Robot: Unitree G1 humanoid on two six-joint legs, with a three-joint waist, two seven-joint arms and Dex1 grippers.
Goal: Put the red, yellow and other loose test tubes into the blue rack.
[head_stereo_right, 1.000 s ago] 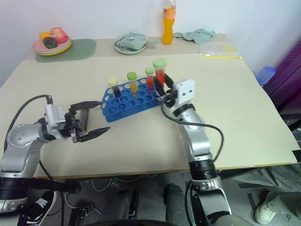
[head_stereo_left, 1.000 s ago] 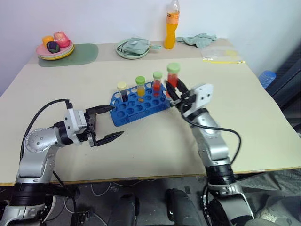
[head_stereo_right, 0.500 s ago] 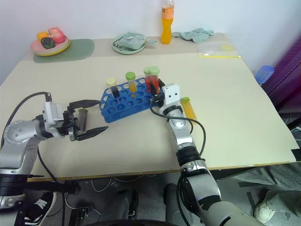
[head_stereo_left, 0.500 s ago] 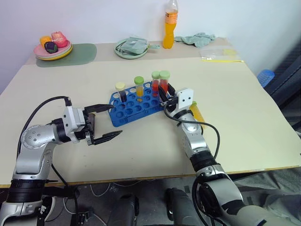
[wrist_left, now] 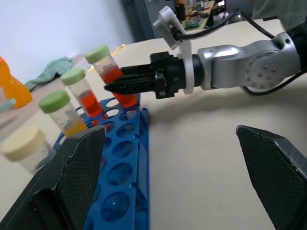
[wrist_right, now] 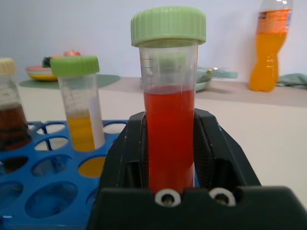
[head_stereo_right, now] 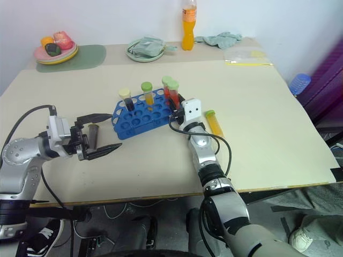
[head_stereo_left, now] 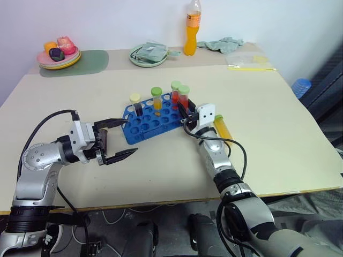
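The left gripper (head_stereo_left: 119, 140) hung spread wide and empty, just left of the blue rack (head_stereo_left: 153, 121) in the middle of the surface (head_stereo_left: 268, 96). The right gripper (wrist_left: 111, 85) sat at the rack's right end, its fingers either side of an upright red tube (wrist_right: 169, 136) in a hole. A yellow tube (head_stereo_left: 223, 127) lay flat just right of that arm, pointing away, so the right arm was nearer.

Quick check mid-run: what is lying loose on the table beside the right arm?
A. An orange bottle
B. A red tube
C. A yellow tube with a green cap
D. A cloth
C: a yellow tube with a green cap lies flat beside the right arm, outside the blue rack.
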